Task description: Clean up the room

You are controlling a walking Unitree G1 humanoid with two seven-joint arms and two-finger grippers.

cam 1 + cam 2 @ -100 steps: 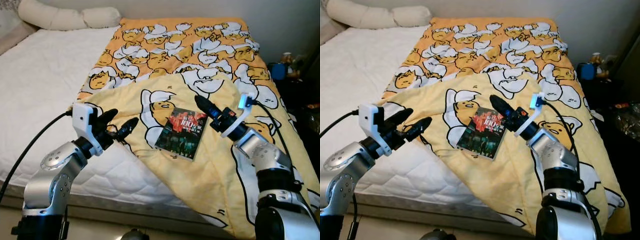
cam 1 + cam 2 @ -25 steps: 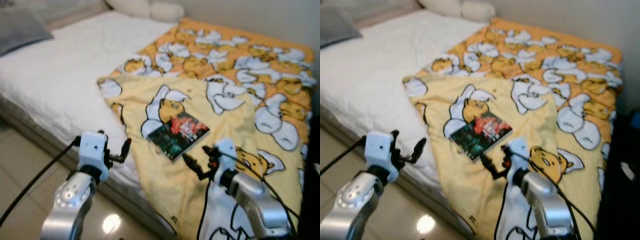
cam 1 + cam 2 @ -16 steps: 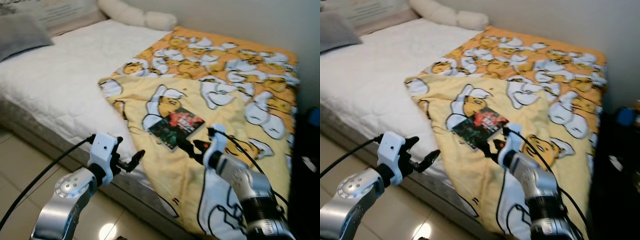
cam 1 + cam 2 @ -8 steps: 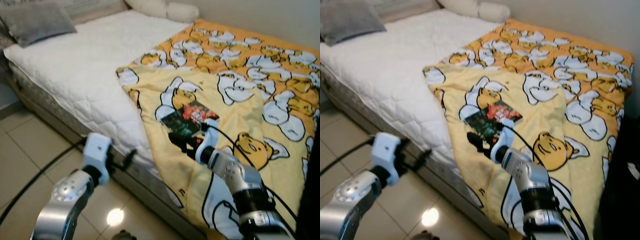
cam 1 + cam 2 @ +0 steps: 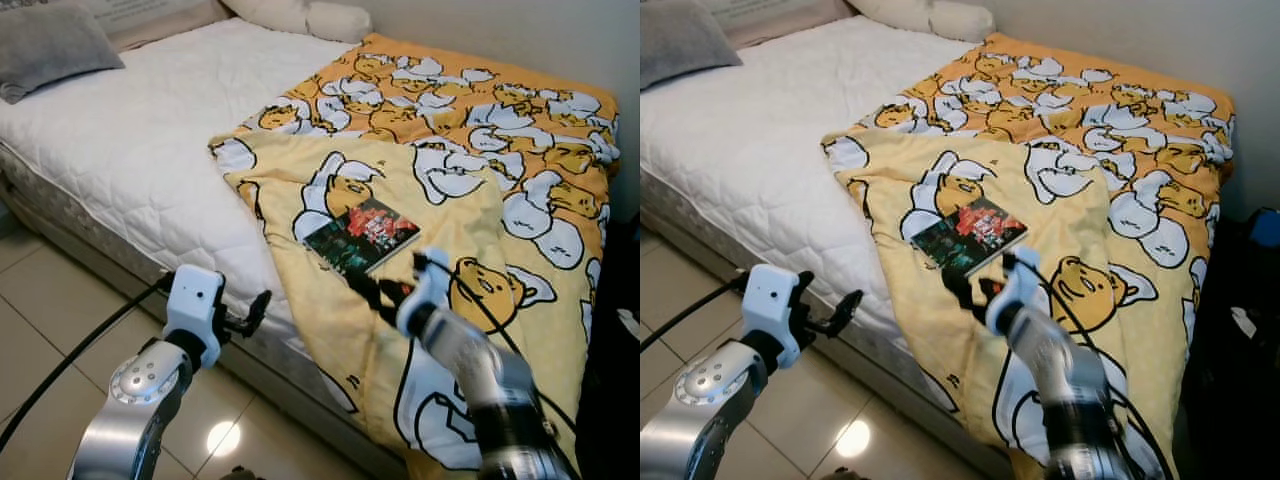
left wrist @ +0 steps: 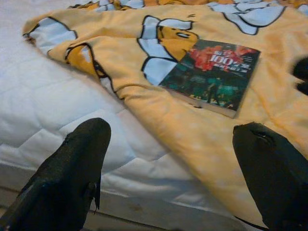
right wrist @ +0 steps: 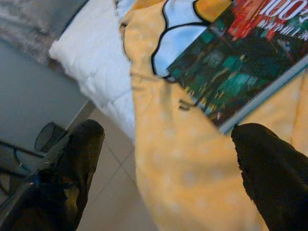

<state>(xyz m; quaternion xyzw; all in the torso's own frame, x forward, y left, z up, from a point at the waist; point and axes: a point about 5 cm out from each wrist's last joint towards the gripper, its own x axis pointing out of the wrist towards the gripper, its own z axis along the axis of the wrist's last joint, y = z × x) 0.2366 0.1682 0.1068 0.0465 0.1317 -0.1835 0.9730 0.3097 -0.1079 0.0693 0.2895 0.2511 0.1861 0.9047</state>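
Book (image 5: 361,234): a dark paperback with a red-and-green cover, lying flat on the folded-over part of the blanket, just right of the middle of the left eye frame; nothing grips it.
Blanket (image 5: 470,130): yellow-orange with cartoon egg figures, spread over the right side of the bed; its near left corner is turned back, and its lower edge hangs over the mattress side towards the floor.
Mattress (image 5: 130,150): white and quilted, bare across the upper left of the frame.
Grey pillow (image 5: 50,45): in the top left corner, on the mattress.
Cream bolster (image 5: 300,15): at the top edge, along the head of the bed.
Right gripper (image 5: 372,293): lower middle of the frame, over the blanket just below the book's near corner, blurred; in its wrist view the two fingers (image 7: 269,163) stand wide apart, with the book's corner between them and farther on.
Left gripper (image 5: 250,312): lower left of the frame, beside the mattress edge and over the tiled floor (image 5: 40,320); its fingers (image 6: 72,163) are spread, holding nothing.
Left wrist view: looks across the mattress edge to the blanket fold and the book (image 6: 211,74).
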